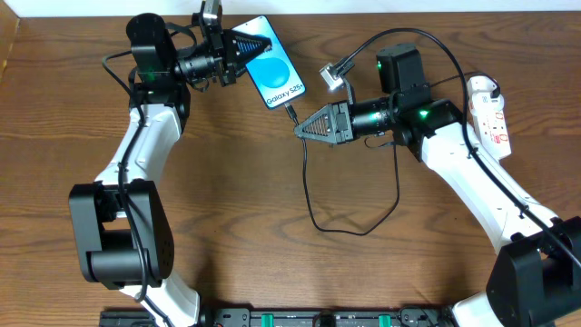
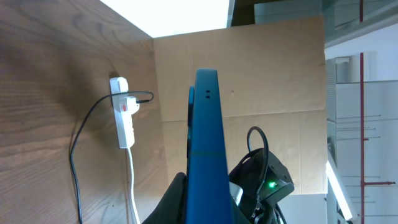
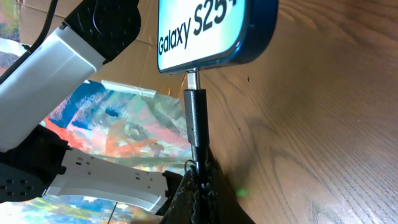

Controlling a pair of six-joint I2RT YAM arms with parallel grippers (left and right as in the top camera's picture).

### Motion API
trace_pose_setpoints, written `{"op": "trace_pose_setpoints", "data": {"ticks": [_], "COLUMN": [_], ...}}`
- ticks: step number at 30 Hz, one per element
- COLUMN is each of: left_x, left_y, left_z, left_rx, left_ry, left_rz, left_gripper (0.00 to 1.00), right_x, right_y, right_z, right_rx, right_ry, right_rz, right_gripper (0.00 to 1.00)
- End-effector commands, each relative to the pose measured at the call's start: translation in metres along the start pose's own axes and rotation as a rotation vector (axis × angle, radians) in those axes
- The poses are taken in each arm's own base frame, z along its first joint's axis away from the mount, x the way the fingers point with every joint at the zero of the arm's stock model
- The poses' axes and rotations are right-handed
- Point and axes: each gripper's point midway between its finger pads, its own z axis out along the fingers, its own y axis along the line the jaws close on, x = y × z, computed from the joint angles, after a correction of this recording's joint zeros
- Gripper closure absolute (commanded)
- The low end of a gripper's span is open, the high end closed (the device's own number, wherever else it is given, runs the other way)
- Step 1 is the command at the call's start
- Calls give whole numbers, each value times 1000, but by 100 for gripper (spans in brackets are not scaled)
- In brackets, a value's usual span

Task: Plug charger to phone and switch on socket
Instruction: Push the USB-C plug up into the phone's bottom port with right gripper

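Note:
The phone [image 1: 275, 76], blue screen reading "Galaxy S25+", is held off the table by its upper end in my left gripper [image 1: 257, 45], which is shut on it; the left wrist view shows its blue edge [image 2: 205, 149] upright between the jaws. My right gripper [image 1: 301, 130] is shut on the black charger cable just behind the connector [image 3: 194, 106]. The connector's metal tip [image 3: 192, 79] meets the phone's bottom edge [image 3: 211, 59] at the port. The cable [image 1: 313, 213] loops over the table back to its white plug. The white socket strip [image 1: 488, 113] lies at the right edge.
The charger's white plug sits in the socket strip. The socket's white cord [image 2: 132, 180] runs along the table. A cardboard wall [image 2: 261, 74] stands at the table's right side.

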Motion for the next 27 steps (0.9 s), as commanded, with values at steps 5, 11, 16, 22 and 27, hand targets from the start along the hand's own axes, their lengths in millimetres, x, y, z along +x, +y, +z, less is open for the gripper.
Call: {"op": "trace_pose_setpoints", "data": {"ticks": [5,11,16,22,27], "left_x": [2,2,2,2,2], "left_y": [-18,-18,-18,-18,-18], "left_z": [1,1,1,1,2], "left_rx": [16,16,16,16,16], "left_ry": [8,8,8,8,9], "left_rz": [41,41,41,41,41], "left_gripper": [93,93,93,93,93], "right_x": [-5,-8,-8,-8,-10], "right_y": [-5,-8,-8,-8,-5], "right_z": [-4,-10,-10,-9,-7], "right_rx": [6,12,12,11,5], "right_ry": [-17,-32,-32,-31,-34], "right_rz": [-3,2,1,0,-3], "right_gripper": [99,99,99,99,99]}}
